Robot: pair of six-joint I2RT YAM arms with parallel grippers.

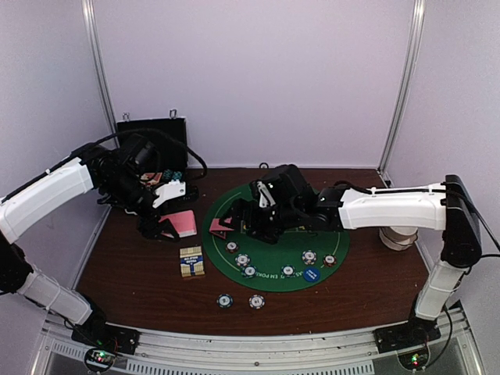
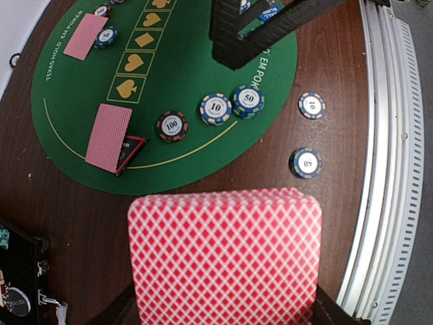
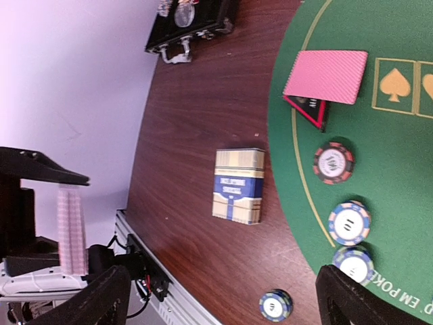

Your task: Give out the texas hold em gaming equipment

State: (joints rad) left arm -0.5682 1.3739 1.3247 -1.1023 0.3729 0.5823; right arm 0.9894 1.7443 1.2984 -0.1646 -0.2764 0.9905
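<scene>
My left gripper (image 1: 173, 226) is shut on a deck of pink-backed cards (image 1: 184, 223) left of the green mat (image 1: 273, 205). In the left wrist view the deck (image 2: 224, 257) fills the space between the jaws. One pink card (image 2: 108, 137) lies on the mat, partly over a red-black triangular marker (image 2: 132, 150); another card (image 2: 89, 35) lies farther off. Striped chips (image 2: 215, 108) sit along the mat's edge, and two chips (image 2: 305, 162) lie on the wood. My right gripper (image 1: 238, 221) hovers open over the mat's left side; nothing lies between its fingers (image 3: 369, 298).
A yellow-blue card box (image 1: 191, 261) lies on the wood near the mat's left edge. A black hinged case (image 1: 152, 133) stands open at the back left. A blue disc (image 1: 312, 274) rests on the mat's near edge. A white roll (image 1: 398, 237) sits at the right.
</scene>
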